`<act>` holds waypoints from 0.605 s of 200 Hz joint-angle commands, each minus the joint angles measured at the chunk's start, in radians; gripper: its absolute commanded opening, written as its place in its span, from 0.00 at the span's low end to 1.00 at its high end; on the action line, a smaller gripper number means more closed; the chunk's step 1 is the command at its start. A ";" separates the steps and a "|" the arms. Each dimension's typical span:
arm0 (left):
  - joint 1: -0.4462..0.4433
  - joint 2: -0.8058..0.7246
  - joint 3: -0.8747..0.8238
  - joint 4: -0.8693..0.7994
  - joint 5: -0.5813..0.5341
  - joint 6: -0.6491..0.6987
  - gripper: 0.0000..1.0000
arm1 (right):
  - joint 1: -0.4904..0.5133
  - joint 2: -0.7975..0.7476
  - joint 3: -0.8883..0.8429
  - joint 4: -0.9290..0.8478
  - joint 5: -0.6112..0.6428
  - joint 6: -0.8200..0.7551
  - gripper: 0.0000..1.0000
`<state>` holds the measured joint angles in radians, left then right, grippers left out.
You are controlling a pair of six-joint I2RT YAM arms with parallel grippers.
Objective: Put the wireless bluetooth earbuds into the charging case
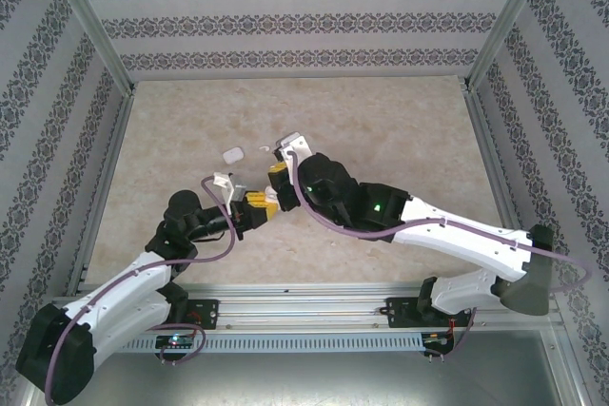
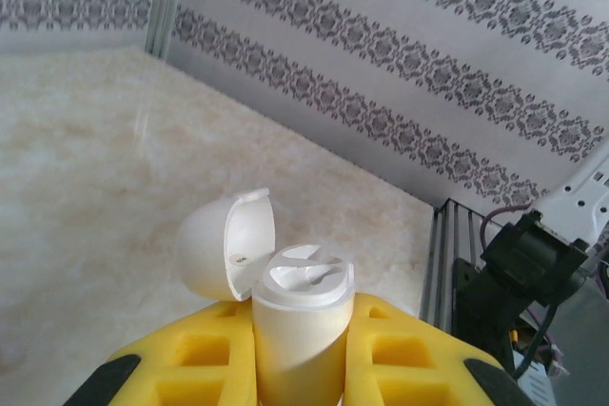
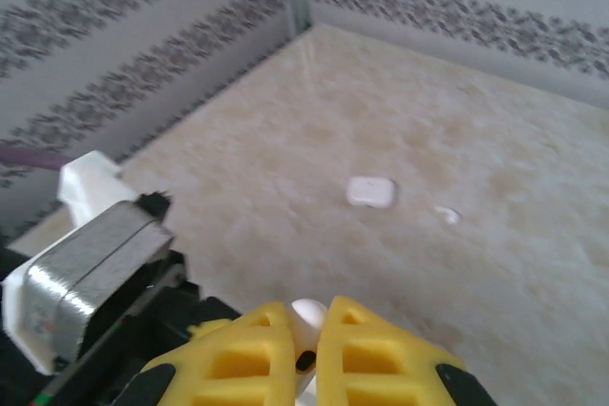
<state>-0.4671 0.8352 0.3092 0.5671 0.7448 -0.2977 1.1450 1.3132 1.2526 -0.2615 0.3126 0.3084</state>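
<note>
Left hand [image 2: 303, 335] around open case [image 2: 304, 278]

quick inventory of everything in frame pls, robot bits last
open case: 1, white, lid flipped up, upright between the left gripper's fingers
closed case: 1, white, on the table near the middle
loose earbud: 1, white, on the table just right of the closed case, apart from it
held earbud: 1, white, mostly hidden in the right gripper
table: 1, beige marbled
walls: 3, grey patterned stripes, around the table
left gripper: 1, yellow fingers, shut on open case
right gripper: 1, yellow fingers, shut on held earbud
</note>
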 commanded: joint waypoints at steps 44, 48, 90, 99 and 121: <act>-0.021 -0.058 0.055 0.149 -0.070 -0.017 0.00 | 0.014 -0.013 -0.042 0.194 -0.122 -0.032 0.06; -0.021 -0.062 0.052 0.149 -0.074 -0.022 0.00 | 0.014 -0.017 -0.045 0.195 -0.122 -0.032 0.06; -0.024 -0.092 0.037 0.144 -0.087 -0.025 0.00 | -0.011 -0.062 -0.100 0.226 -0.117 0.016 0.06; -0.025 -0.090 0.037 0.147 -0.087 -0.027 0.00 | -0.017 -0.065 -0.110 0.227 -0.119 0.021 0.06; -0.024 -0.086 0.037 0.159 -0.088 -0.033 0.00 | -0.022 -0.067 -0.116 0.216 -0.116 0.022 0.06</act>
<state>-0.4786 0.7547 0.3393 0.6483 0.6678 -0.3107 1.1339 1.2663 1.1522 -0.0742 0.2012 0.3096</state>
